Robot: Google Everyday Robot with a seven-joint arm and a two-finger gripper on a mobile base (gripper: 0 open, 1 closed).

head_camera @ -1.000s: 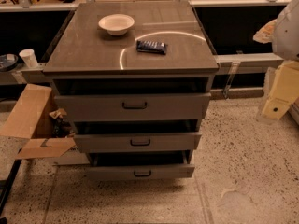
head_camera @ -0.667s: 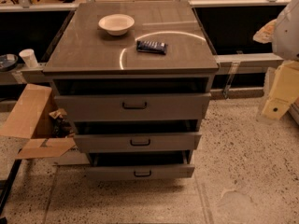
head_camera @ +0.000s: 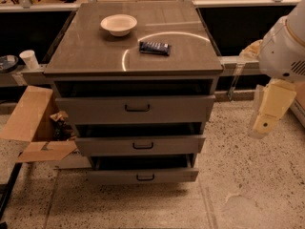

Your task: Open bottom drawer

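Bench [head_camera: 90, 56] with three drawers, robot gripper [head_camera: 268, 112] off to the right.
The bottom drawer [head_camera: 114, 176] sits lowest, slightly pulled out, its front facing the camera and its long axis running left to right. The gripper hangs well apart from it; whether it is open or closed, I cannot tell.

Speckled terrazzo floor [head_camera: 248, 175], dim warm light. Dark recesses under back counter [head_camera: 43, 6]. Open cardboard box [head_camera: 31, 123] left. The gripper [head_camera: 265, 116] hangs far right, above the floor.
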